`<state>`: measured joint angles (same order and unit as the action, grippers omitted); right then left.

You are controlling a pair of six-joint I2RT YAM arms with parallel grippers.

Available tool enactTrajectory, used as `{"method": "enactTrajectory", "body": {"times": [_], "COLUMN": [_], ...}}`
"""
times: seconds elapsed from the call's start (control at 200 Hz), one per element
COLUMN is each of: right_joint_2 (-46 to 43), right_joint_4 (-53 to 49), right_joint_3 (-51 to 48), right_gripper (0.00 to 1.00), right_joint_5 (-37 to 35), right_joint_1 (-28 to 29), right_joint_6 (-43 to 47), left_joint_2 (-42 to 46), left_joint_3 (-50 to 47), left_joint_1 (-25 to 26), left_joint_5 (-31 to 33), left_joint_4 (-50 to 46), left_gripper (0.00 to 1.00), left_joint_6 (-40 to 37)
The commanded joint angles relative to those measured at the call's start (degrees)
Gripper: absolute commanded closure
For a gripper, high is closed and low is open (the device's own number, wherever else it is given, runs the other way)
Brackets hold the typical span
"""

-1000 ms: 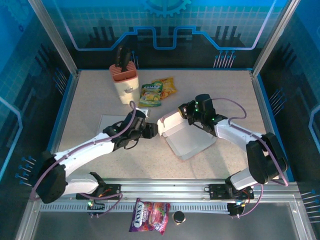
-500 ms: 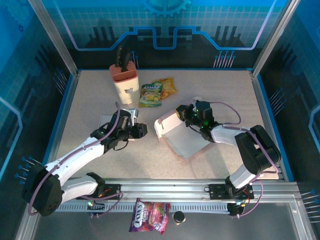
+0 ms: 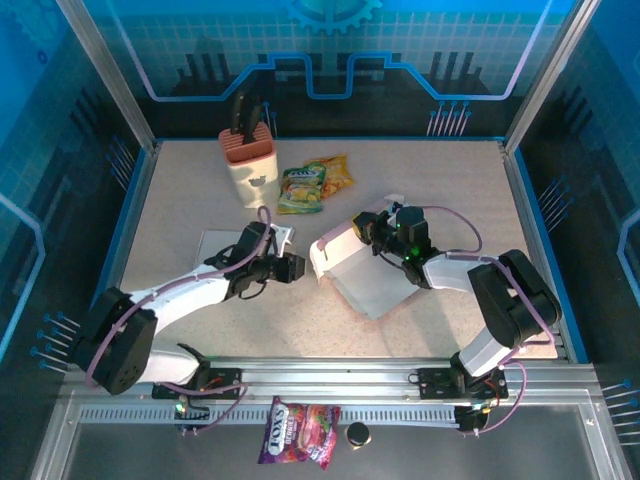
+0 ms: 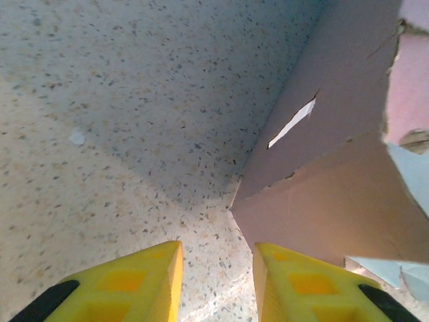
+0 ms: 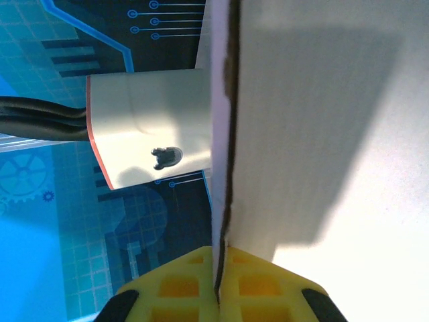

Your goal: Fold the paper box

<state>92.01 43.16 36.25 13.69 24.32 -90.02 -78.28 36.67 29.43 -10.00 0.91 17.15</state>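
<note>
L gripper (image 3: 293, 267) low over the table (image 3: 450, 180), fingers apart w/ nothing between them. In the wrist view (image 4: 216, 258) the yellow tips sit just short of the box (image 4: 322, 174) corner and do not touch it. R gripper (image 3: 372, 228) is clamped on the box (image 3: 375, 275) flap. Its wrist cam (image 5: 218, 272) shows the card edge (image 5: 322, 134) pinched between both yellow pads.

Box lies mid-table, between the two grippers. It is white card, part-folded, w/ the left wall (image 3: 320, 250) standing up and the rest flat toward the near-right. A slot cut shows in the brown outer face in the L wrist view.

Surface is beige speckled stone-look, w/ the box's shadow on it. A pale sheet (image 3: 220, 245) lies flat under the L arm. Knife block (image 3: 249, 165) stands at the far left w/ dark handles up. It is also in the R wrist view (image 5: 147, 127), behind the flap. Two snack bags (image 3: 315, 183) sit just right of the block. Candy bag (image 3: 298, 432) and a small dark cap (image 3: 356, 434) lie in front of the front rail (image 3: 330, 378), off the table. Blue printed backdrop (image 3: 320, 50) on three sides, alu posts at the corners.

Vs 1 s ago: L gripper was against the box's left edge, now just off it. R gripper has shifted left, box w/ it. Vs 0.5 s ago: L gripper is nearer the box again, box and R gripper approx same.
</note>
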Motion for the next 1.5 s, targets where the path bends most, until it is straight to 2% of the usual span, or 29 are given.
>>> {"method": "enactTrajectory", "body": {"times": [0.0, 0.28, 0.555, 0.805, 0.88, 1.281, 1.376, 1.496], "right_joint_2": [-0.54, -0.71, -0.6, -0.71, -0.78, -0.8, -1.16, -2.15], "right_joint_4": [-0.31, -1.28, -1.94, -2.11, -1.9, 0.92, 1.05, 0.15], "right_joint_3": [-0.67, 0.33, 0.41, 0.58, 0.4, -1.35, -1.73, -2.04], "right_gripper": [1.0, 1.0, 1.0, 1.0, 1.0, 1.0, 1.0, 1.0], "right_joint_5": [0.35, 0.38, 0.22, 0.1, -0.11, -3.92, -4.84, -6.2], "right_joint_1": [-0.44, -0.2, 0.12, 0.43, 0.47, 1.93, 2.57, 3.27], "right_joint_6": [0.24, -0.15, -0.15, -0.33, -0.54, -4.19, -4.98, -5.29], "left_joint_2": [-2.91, -6.58, -8.62, -9.76, -9.79, -11.1, -12.12, -13.18], "left_joint_3": [1.36, 2.92, 4.74, 6.37, 6.75, 8.53, 9.05, 9.38], "left_joint_1": [1.46, 2.98, 3.31, 3.7, 4.16, 9.72, 10.2, 10.35], "left_joint_5": [-3.53, -1.83, -3.08, -1.21, -0.66, 8.31, 11.11, 12.83], "left_joint_4": [4.84, 7.47, 9.63, 8.93, 8.74, 9.33, 9.22, 9.94], "left_gripper": [0.65, 0.64, 0.63, 0.79, 0.81, 0.83, 0.78, 0.77], "left_joint_6": [-6.11, -7.17, -7.06, -5.98, -5.45, -0.54, 1.27, 3.68]}}
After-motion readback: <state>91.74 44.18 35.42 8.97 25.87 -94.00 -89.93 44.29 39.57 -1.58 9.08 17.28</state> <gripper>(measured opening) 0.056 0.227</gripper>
